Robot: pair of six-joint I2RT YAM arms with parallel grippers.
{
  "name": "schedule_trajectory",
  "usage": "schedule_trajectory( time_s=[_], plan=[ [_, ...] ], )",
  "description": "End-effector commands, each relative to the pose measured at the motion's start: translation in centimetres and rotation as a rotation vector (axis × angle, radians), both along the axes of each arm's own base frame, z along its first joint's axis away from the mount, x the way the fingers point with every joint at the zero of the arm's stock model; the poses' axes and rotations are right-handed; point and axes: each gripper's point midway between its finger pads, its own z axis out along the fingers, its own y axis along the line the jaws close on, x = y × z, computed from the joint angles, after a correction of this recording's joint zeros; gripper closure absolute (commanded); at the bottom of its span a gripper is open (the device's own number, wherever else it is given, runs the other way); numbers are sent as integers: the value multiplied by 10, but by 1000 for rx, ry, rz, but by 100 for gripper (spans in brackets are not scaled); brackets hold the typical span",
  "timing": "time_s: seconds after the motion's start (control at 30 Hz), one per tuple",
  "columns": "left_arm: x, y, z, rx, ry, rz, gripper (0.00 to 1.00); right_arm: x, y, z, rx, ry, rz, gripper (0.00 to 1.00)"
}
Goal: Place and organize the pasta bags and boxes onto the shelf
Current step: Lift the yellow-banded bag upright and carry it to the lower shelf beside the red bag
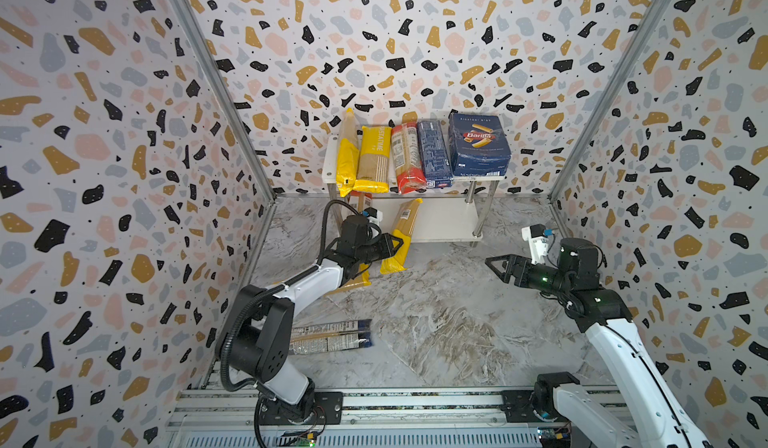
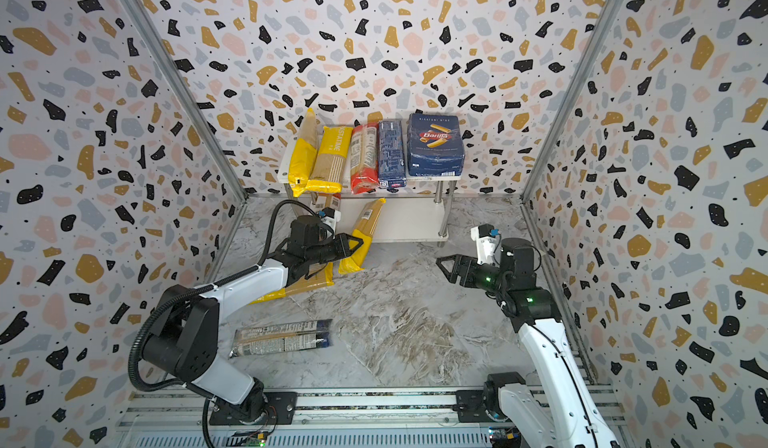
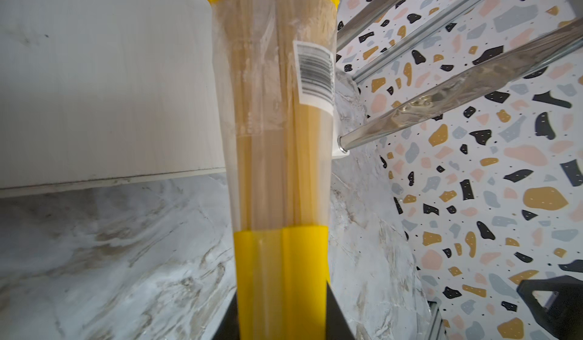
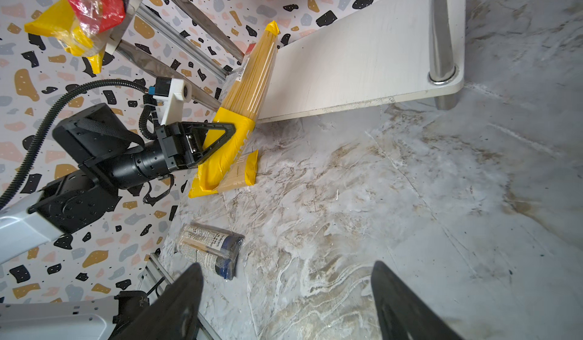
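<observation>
Pasta boxes: two on shelf top; bags: three alongside.

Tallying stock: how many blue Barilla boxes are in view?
2. The wide rigatoni box is at the top board's right end; the narrow box lies just left of it. The left arm may hide more.

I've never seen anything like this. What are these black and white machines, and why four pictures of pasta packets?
They are two robot arms shelving pasta. Two pictures look down from overhead, almost identically; two come from cameras on the arms' wrists. The left tool is shut on a yellow-ended spaghetti bag, tilted with its far end over the shelf's lower board. The right tool is open and empty. On the table lie another yellow bag and a blue-ended bag. The upper board carries five packs.
</observation>
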Motion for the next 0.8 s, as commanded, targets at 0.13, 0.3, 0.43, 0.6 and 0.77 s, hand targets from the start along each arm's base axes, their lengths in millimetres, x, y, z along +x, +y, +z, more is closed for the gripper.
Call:
schedule_trajectory(
  time_s=[0.13, 0.3, 0.43, 0.6, 0.77],
  plan=[
    [41, 1, 50, 13, -227, 49, 100, 1, -2, 8, 8, -21, 30, 17],
    [58, 5, 52, 42, -239, 80, 100, 1, -1, 2, 12, -7, 33, 17],
    [70, 9, 51, 82, -238, 105, 100, 0, -2, 3, 9, -9, 30, 17],
    [91, 10, 52, 109, -246, 133, 100, -2, -6, 7, -2, -19, 15, 17],
    [108, 16, 40, 163, -234, 182, 100, -2, -10, 3, 0, -9, -1, 17]
  ],
)
